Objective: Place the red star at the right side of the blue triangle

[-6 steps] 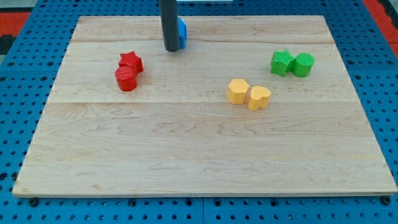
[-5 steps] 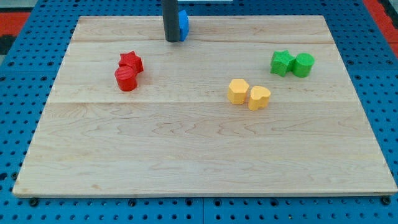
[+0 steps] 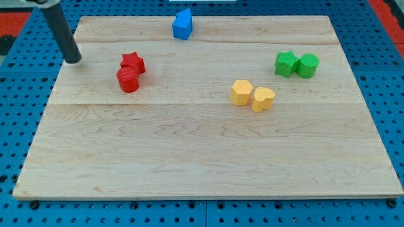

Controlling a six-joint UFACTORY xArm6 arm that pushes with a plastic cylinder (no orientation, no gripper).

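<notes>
The red star (image 3: 133, 62) lies on the wooden board (image 3: 202, 151) at the upper left, touching a red cylinder (image 3: 127, 80) just below it. The blue triangle (image 3: 182, 24) stands near the board's top edge, right of the star and further up. My tip (image 3: 74, 60) is at the board's left edge, left of the red star and apart from it by a clear gap.
Two green blocks (image 3: 297, 64) sit side by side at the right. Two yellow blocks (image 3: 252, 95) sit together right of centre. A blue pegboard (image 3: 19, 94) surrounds the board.
My tip has swept from beside the blue triangle to the board's left edge, left of the red star. The triangle now shows fully. It has moved a little toward the board's top edge; no other block has moved.
</notes>
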